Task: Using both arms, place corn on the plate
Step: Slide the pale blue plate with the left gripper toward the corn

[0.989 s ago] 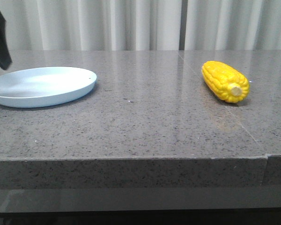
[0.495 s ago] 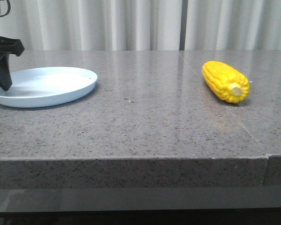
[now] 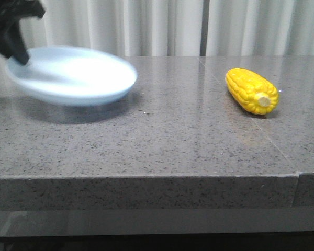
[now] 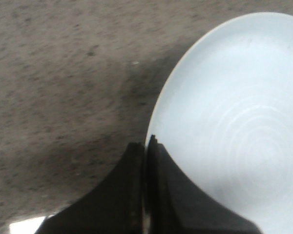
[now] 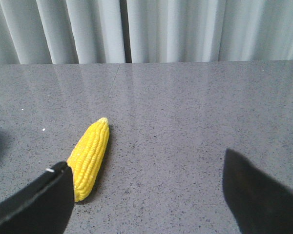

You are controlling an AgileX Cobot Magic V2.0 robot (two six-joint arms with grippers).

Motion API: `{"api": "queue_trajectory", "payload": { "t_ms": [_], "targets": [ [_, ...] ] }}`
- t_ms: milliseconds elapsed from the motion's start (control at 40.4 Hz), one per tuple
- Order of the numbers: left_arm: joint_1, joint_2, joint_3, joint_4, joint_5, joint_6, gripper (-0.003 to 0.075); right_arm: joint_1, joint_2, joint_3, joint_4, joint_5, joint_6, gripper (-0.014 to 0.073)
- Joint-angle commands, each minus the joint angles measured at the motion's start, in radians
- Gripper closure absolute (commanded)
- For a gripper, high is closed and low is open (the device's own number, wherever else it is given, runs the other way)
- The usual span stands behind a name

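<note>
Plate rim pinched (wrist view), corn apart

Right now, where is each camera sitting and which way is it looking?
Front view: sits low at the table's near edge, facing the curtains; shows the lifted plate, the corn, and the left gripper at the plate's rim.
Left wrist view: rides the left arm, looking down at the plate and tabletop; its fingers are shut on the rim.
Right wrist view: rides the right arm, facing the corn and curtains; the right gripper is open.
Front and right wrist views share the corn.
</note>
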Motion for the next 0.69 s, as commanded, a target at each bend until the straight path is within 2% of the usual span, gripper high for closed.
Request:
{"api": "queue_trajectory", "payload": {
  "t_ms": [0,148,445,519,668],
  "targets": [
    [-0.055,-0.032,-0.056,-0.094,-0.029,0.001,0.074,-0.004,0.012,-0.033,-0.007,-0.077,-0.009,-0.005],
    [-0.116,0.011,-0.058,-0.105,-0.084,0.001,0.074,-0.004,0.012,-0.033,-0.007,-0.077,-0.009,-0.005],
    [-0.123,0.111,-0.058,-0.101,-0.106,0.019,0.0719,-0.004,0.012,-0.033,-0.007,-0.077,-0.009,-0.005],
    [-0.124,0.118,-0.058,-0.121,-0.106,0.025,0.0644,-0.004,0.012,-0.033,-0.007,-0.077,-0.009,-0.005],
    [-0.122,0.115,-0.058,-0.114,-0.11,0.033,0.0435,-0.004,0.012,-0.033,-0.007,-0.077,-0.009,-0.005]
  ]
}}
